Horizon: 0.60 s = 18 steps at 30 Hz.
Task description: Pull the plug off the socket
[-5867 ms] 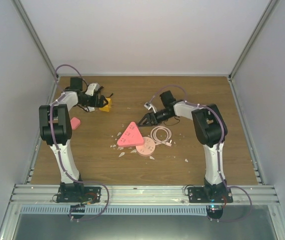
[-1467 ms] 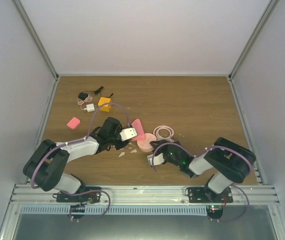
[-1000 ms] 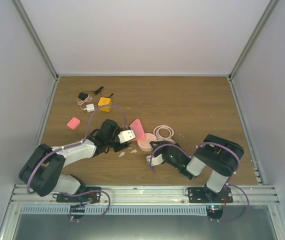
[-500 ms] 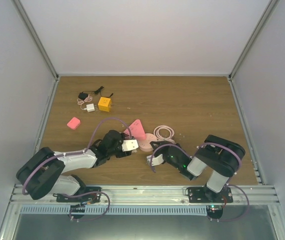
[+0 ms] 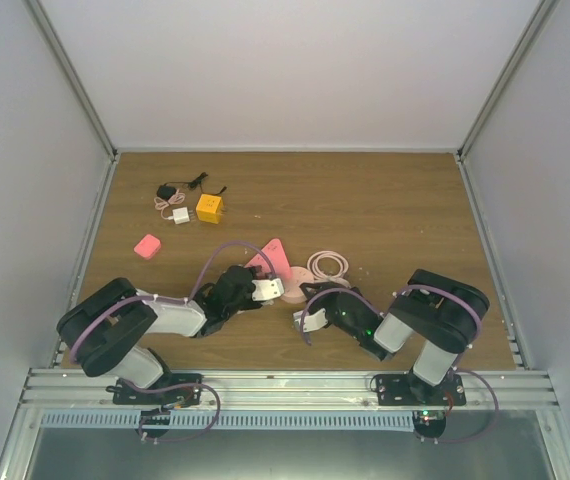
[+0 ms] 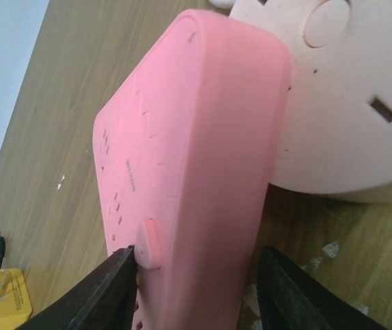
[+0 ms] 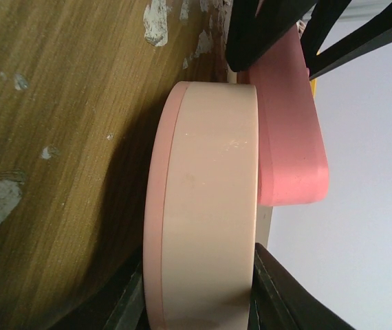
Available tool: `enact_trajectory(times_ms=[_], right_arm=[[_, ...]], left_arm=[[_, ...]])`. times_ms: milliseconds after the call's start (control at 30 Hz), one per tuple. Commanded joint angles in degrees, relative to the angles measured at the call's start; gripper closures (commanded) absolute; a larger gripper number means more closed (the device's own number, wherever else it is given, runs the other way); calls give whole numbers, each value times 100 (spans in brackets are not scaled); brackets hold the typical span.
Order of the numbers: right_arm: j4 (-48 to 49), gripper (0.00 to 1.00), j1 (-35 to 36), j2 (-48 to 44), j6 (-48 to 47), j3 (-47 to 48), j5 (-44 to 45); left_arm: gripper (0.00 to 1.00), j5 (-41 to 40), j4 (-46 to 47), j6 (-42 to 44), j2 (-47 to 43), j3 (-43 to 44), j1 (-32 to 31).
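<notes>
Since half a second ago your left arm has shifted a little to the right, left gripper (image 6: 201, 292) closing on the pink socket (image 6: 196, 165), tilted on edge mid-table (image 5: 415, 210), leaning against the round pale plug (image 7: 210, 206), pinched across its thickness by your right gripper (image 7: 197, 299).

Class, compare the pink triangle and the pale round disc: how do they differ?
The pink triangle is deeper pink; the round disc is paler. The triangle leans tilted on edge against the disc, which lies flat. The left gripper is closing on the triangle, the right gripper clamps the disc. Both are thick pinkish slabs.
</notes>
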Motion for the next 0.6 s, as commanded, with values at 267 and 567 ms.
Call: enact_trajectory(times_ms=[267,567], right_arm=[[516,89,79,74,-7,-176,-176],[318,93,74,14,54,-165,-213]], left_arm=[[69,-197,517,-141,43,-140,-72],[80,-1305,2261,889,591,-535,-483]])
